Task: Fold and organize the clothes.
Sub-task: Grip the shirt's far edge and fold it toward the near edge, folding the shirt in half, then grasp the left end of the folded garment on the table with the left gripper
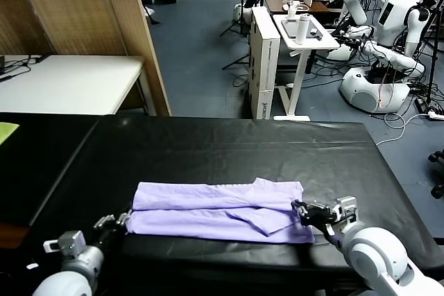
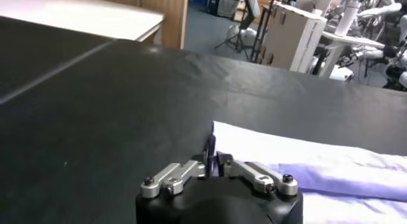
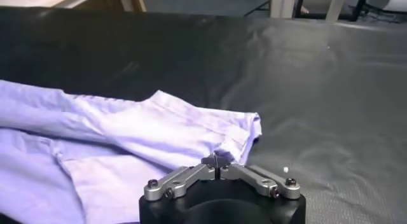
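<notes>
The clothes are one pale lavender T-shirt (image 1: 215, 213), folded into a long band across the near part of the black table (image 1: 229, 147). A sleeve flap lies on top toward its right end. My left gripper (image 1: 119, 222) is at the band's left end; in the left wrist view its jaws (image 2: 215, 156) stand partly open at the corner of the T-shirt (image 2: 305, 161). My right gripper (image 1: 300, 208) is at the right end. In the right wrist view the right gripper (image 3: 216, 160) has its jaws partly open by the hem of the T-shirt (image 3: 127, 130).
A yellow-green cloth (image 1: 5, 131) lies at the table's far left edge. Behind stand a white table (image 1: 69, 81), a wooden partition (image 1: 132, 32) and a white side stand (image 1: 305, 32) with a bottle. Other robots (image 1: 388, 39) are at the back right.
</notes>
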{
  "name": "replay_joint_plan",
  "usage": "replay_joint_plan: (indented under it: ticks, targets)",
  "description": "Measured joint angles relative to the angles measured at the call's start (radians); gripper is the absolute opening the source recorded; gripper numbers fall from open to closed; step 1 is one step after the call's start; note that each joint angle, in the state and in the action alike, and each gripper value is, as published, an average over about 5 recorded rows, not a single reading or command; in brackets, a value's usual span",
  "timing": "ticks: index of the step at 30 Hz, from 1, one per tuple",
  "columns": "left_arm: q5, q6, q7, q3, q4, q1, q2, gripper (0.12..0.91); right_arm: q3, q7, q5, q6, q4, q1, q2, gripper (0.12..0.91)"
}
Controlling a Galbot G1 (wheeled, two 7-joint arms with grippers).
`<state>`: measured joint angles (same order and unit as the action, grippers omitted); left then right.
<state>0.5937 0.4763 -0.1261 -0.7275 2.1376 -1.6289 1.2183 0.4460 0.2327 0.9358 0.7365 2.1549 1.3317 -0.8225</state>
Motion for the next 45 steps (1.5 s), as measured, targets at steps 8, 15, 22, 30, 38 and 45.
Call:
replay_joint_plan:
  ticks: [8,15,22,30,38,45]
  targets:
    - [0.004,0.002,-0.02,0.0,-0.023,0.067,0.002,0.906,0.023,0.006,-0.007,-0.041,-0.056,-0.062,-0.044,0.903]
    - [-0.042,-0.001,-0.019,0.059,-0.092,0.176,0.004,0.907,0.003,0.008,-0.047,-0.071,-0.146,-0.122,-0.108,0.907]
    - [-0.065,-0.002,-0.016,0.118,-0.17,0.244,0.01,0.907,-0.017,0.004,-0.073,-0.082,-0.222,-0.147,-0.157,0.906]
    - [-0.068,-0.005,0.0,0.142,-0.21,0.256,0.009,0.891,-0.034,0.0,-0.088,-0.083,-0.258,-0.151,-0.194,0.725]
    - [-0.069,-0.014,0.02,0.152,-0.22,0.267,0.008,0.549,-0.038,-0.001,-0.094,-0.084,-0.261,-0.146,-0.208,0.347]
    - [-0.075,-0.019,0.02,0.155,-0.222,0.266,0.012,0.177,-0.032,0.002,-0.096,-0.1,-0.264,-0.144,-0.213,0.161]
